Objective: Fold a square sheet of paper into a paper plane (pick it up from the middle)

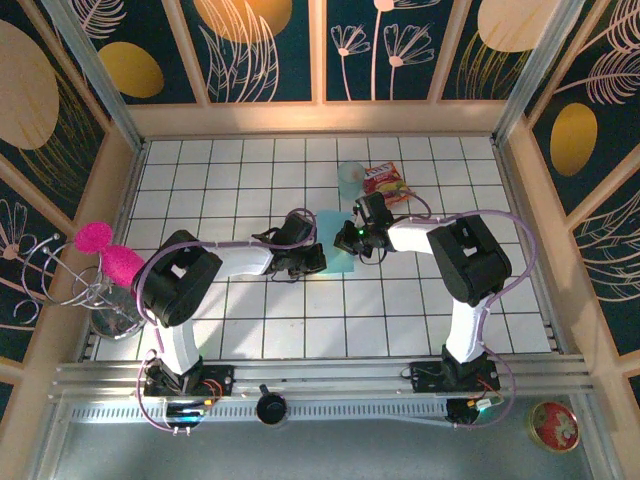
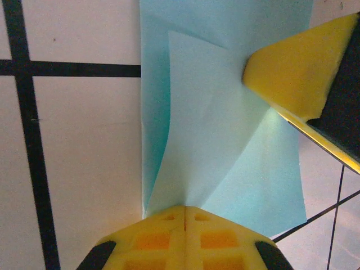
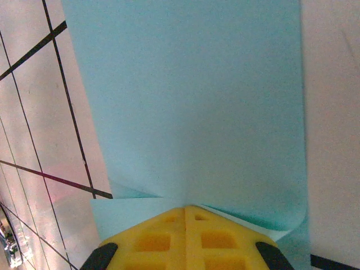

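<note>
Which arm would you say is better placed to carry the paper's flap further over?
Probably left: the left gripper, shut, seems to pinch the raised flap at the paper's edge; the right gripper, also shut, rests its tip on the paper, pinning it.

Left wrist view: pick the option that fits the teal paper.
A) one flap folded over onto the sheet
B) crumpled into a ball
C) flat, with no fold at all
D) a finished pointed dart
A: a paler flap with slanted edges lies over the square sheet of paper, spreading from the tip of the shut left gripper, and the sheet lies on the tiled table.
</note>
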{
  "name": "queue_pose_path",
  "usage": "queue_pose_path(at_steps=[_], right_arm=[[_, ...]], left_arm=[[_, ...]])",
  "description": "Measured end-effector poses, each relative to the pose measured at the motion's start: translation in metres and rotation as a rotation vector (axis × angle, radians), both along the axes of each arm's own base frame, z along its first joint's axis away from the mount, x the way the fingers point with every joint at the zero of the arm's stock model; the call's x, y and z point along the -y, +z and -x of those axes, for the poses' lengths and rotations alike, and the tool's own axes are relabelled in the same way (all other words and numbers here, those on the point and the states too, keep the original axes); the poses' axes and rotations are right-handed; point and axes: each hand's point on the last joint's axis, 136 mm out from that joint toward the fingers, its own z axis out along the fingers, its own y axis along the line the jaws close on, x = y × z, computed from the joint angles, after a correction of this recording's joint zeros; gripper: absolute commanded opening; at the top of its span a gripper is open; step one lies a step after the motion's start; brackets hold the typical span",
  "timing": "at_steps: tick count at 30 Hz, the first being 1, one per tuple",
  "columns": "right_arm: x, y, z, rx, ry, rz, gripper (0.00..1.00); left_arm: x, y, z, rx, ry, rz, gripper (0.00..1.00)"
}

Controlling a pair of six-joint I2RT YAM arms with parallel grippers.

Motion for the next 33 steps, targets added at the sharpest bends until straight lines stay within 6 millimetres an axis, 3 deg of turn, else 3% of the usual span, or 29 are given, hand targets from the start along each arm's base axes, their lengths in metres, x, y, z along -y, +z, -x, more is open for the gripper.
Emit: queue_pose_path(at_steps=[4,13,23,33], right_arm=[[0.0,0.0,0.0,0.001,0.001,-0.001,0.02],[0.0,0.0,0.0,0.002,0.001,-0.009,0.02],[0.0,0.0,0.0,0.002,0.001,-0.01,0.02],[0.001,0.0,0.0,0.0,0.001,-0.011,0.01]], left_arm=[[0.003,0.004,-0.002,0.006,-0.005,0.006,0.08],[0.025,0.033,-0.026,0.077,-0.025,0.061,0.07],[0.022,0.007,-0.02,0.028,-0.058,0.007,0.05],[0.019,0.002,-0.014,0.027,-0.102,-0.018,0.02]])
